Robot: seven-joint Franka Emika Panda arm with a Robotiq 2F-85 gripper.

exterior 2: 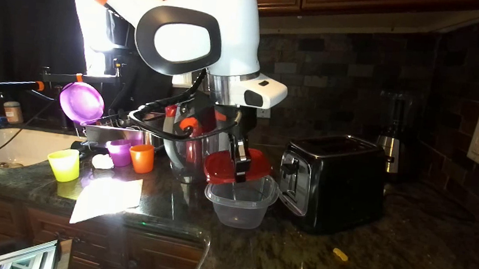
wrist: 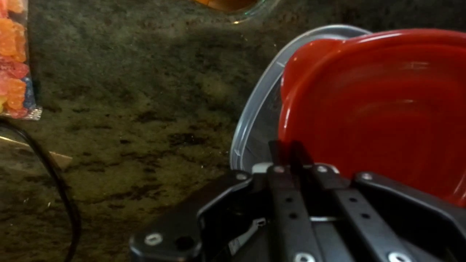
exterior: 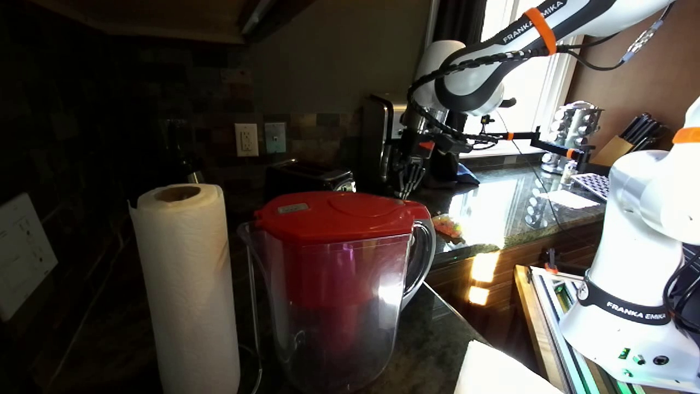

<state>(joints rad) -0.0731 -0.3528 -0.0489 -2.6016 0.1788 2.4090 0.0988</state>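
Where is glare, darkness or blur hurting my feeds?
In an exterior view, glare washes out the white sheet; in an exterior view, the backsplash behind the paper towel roll is near black; in the wrist view, the tool is dark and soft-edged where it meets the red lid.

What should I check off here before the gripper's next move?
1. Grip: ok; the gripper is shut on the edge of the red lid.
2. Container upright: ok; the clear container stands on the counter.
3. Lid lined up: not ok; in the wrist view the container's rim shows beyond the lid's edge.
4. Lid clear of the rim: cannot tell; they overlap in an exterior view.
5. Container clear of the black toaster: cannot tell; they stand close together, contact unclear.
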